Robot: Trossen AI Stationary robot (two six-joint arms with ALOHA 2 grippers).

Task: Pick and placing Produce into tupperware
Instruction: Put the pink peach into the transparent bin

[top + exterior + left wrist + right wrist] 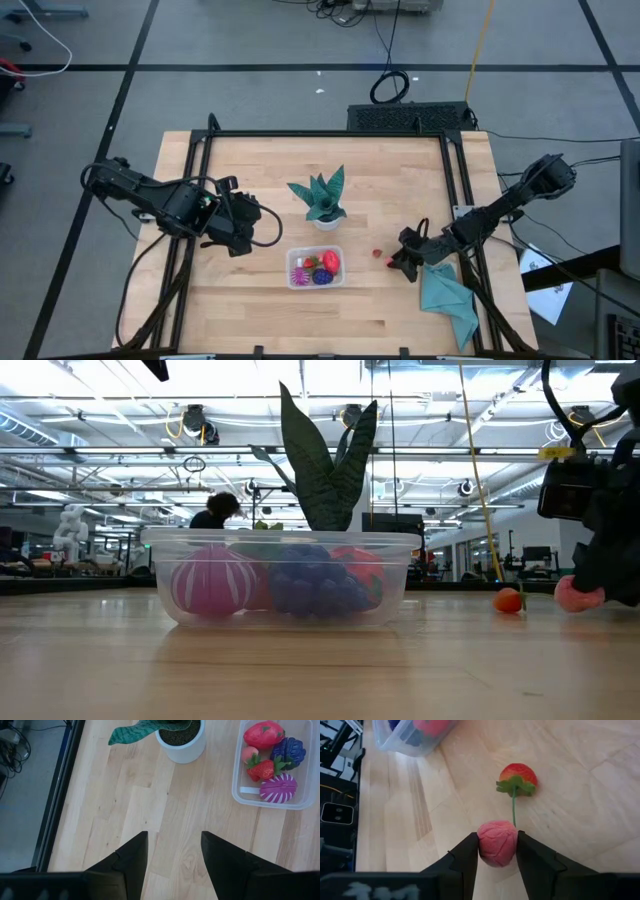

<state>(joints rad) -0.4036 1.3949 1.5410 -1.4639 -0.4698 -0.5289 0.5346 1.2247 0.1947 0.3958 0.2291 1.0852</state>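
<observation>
Wooden table (250, 300) framed by a black rail, both arms in from the sides. Left arm idles on its own side of the table, left gripper (243, 232) empty with jaws apart over bare wood, just left of the tupperware. Teal spiky plant in a white pot (325, 200) stands mid-table, just behind the tupperware (316, 267); teal cloth (447, 297) lies at the right edge beside the right arm. Tupperware is clear, rectangular, rounded corners, front-centre, already holding a red piece (263, 734), a dark purple piece (289, 751), a striped pink-purple ball (278, 788), a strawberry (262, 769) and a small pink piece (249, 753). Key relation: right gripper (497, 845) sits to the right of the tupperware, clearly the nearer arm for what's left, and the tupperware lies toward the table centre from it, a short reach leftward across open wood. Right jaws are closed on a small pink ball (497, 843), round, lightly veined, no long axis to worry about; looks low at or near the table surface, can't tell if it's lifted. Just ahead of it, between gripper and tupperware, a red strawberry on the table (518, 779), green cap and thin stem pointing back toward the gripper.
</observation>
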